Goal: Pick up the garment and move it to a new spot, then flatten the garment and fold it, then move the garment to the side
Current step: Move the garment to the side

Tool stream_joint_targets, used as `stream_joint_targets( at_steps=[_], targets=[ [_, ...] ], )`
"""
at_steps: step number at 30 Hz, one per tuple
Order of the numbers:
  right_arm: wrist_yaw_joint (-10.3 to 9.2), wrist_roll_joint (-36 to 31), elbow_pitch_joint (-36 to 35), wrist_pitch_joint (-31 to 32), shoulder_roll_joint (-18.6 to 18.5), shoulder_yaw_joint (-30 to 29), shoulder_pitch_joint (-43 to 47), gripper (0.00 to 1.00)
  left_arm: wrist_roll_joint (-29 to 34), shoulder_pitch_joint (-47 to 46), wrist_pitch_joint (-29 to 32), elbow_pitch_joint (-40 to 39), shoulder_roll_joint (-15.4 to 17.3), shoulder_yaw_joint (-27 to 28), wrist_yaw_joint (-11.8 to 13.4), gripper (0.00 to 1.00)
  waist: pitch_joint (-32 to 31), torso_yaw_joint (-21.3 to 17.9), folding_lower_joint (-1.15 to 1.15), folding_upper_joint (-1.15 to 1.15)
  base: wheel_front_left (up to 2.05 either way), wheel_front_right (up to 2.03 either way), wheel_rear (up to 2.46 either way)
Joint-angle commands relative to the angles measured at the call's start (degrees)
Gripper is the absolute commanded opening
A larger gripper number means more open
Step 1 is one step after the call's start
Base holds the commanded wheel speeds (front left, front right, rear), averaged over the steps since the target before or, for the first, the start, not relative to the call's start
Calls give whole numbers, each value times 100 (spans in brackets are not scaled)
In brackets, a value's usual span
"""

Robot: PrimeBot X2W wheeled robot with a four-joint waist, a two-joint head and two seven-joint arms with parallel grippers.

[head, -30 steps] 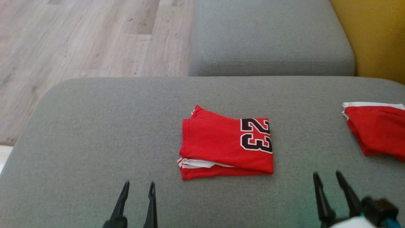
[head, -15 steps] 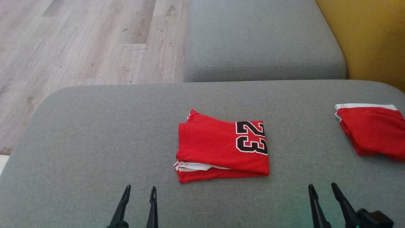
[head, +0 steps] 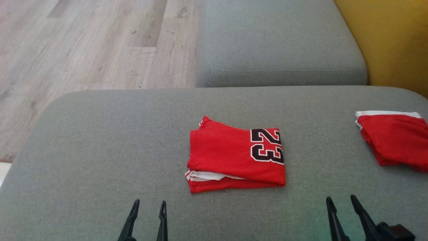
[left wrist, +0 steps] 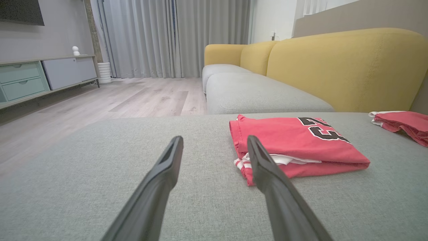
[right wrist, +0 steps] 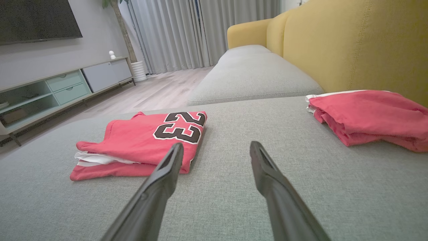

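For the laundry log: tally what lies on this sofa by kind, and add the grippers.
numbered red shirt: 1
red garment with white edge: 1
grippers: 2, left gripper and right gripper
Total: 4

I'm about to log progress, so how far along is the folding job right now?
Done: the red jersey lies folded on the grey cushion. In hand: nothing; the left claw and right claw sit open and empty, short of it. Left: moving it to the side, perhaps by the other red garment on the right.
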Motion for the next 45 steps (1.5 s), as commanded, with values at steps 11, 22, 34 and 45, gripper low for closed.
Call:
stream_joint_targets(
  at_steps=[11,22,34,45],
  targets=[
    [-4,-30,-163,-80,-70,64,-103,100,177,-233,-71,-95,-147,304,-119,100,131,111,0,0,0,0,0],
    [-4,270,293,-62,-130,272,-588,100,309,-357,-71,-67,-316,285,-197,100,640,303,0,0,0,0,0],
    [-4,2105,1112,1558,-346,523,-2414,100,408,-874,-71,-12,-514,128,-304,100,1497,655,0,0,0,0,0],
    [-4,2829,1777,2151,-355,786,-3103,0,404,-1126,-71,53,-573,64,-259,100,1716,814,0,0,0,0,0]
  ],
)
